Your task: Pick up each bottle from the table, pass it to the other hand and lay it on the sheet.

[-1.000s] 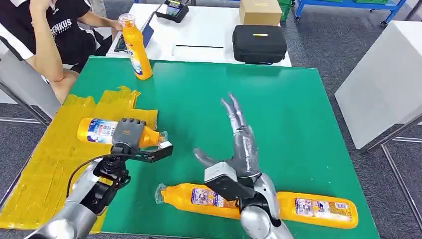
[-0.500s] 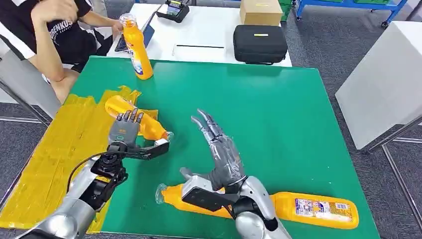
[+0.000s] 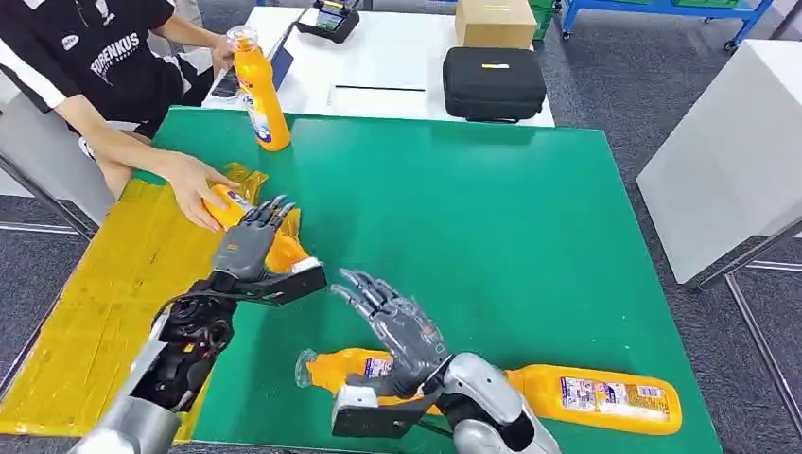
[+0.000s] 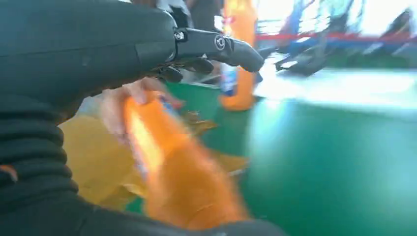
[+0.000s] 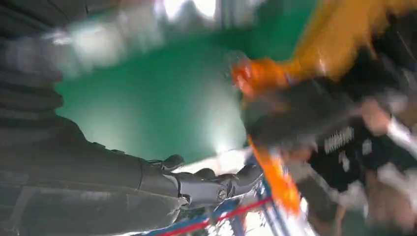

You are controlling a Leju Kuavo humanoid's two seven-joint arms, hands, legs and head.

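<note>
Holding: nothing, left hand (image 3: 248,248) open over bottle (image 3: 274,248) — person's hand (image 3: 194,187) touching it, at 10 o'clock
Right hand (image 3: 397,326): released, fingers spread

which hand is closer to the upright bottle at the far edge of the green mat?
Left. The left hand sits at the sheet's edge, below the upright bottle. The right hand is farther off, over the near lying bottles.

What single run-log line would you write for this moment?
left hand: over bottle at yellow sheet | person's hand: on that bottle | right hand: open, above lying bottle
</note>
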